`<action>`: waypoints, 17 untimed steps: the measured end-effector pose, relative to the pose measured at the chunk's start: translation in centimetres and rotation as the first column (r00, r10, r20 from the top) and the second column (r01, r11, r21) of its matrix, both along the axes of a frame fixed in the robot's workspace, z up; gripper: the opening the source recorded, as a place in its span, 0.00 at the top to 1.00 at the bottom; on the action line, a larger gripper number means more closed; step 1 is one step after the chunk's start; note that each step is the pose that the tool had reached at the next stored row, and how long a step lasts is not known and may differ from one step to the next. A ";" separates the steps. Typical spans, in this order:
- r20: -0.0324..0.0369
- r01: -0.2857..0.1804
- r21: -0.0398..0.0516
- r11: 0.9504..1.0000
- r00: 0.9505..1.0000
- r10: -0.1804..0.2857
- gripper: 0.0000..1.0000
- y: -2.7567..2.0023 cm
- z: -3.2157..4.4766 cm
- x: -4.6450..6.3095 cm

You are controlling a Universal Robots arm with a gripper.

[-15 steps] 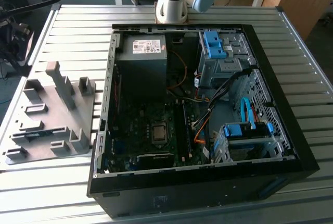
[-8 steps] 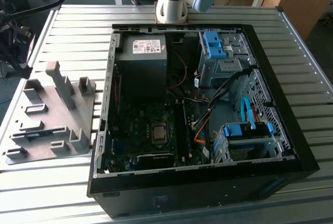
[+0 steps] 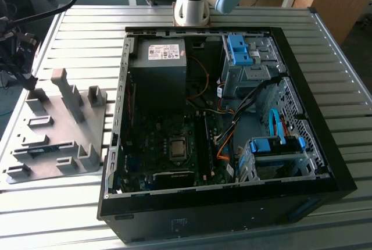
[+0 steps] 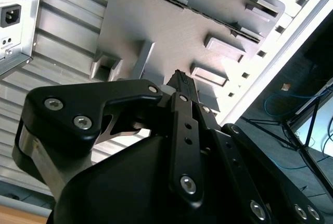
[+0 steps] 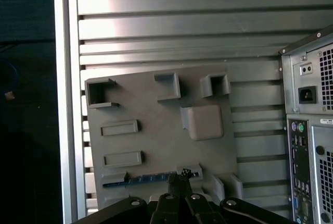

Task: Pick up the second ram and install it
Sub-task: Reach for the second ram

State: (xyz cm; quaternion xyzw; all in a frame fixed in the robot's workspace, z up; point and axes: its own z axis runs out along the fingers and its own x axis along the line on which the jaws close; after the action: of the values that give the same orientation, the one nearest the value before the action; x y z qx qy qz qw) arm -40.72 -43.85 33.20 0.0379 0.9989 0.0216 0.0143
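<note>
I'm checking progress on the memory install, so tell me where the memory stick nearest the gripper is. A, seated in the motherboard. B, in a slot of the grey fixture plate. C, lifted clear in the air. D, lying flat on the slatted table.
B: in the first wrist view the second ram stands on edge in a slot of the grey fixture plate, with the gripper still up and away from it.
</note>
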 end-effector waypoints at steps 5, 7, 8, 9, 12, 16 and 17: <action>0.000 0.000 0.000 1.000 1.000 0.000 0.90 -0.05 -0.40 0.0; 0.000 0.000 0.000 1.000 1.000 0.000 0.90 -0.06 -0.55 0.0; 0.000 0.000 0.000 1.000 1.000 0.000 0.90 -0.07 -0.62 0.0; 0.000 0.000 0.000 1.000 1.000 0.000 0.90 -0.08 -0.69 0.0; 0.000 0.000 0.000 1.000 1.000 0.000 0.90 -0.10 -0.87 0.0; 0.000 0.000 0.000 1.000 1.000 0.000 0.90 -0.13 -1.13 0.0; 0.000 0.000 0.000 1.000 1.000 0.000 0.90 -0.14 -1.20 0.0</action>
State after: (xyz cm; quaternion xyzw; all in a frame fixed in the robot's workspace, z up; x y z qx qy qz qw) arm -40.72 -43.99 32.00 0.0378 0.9989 0.0215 0.0143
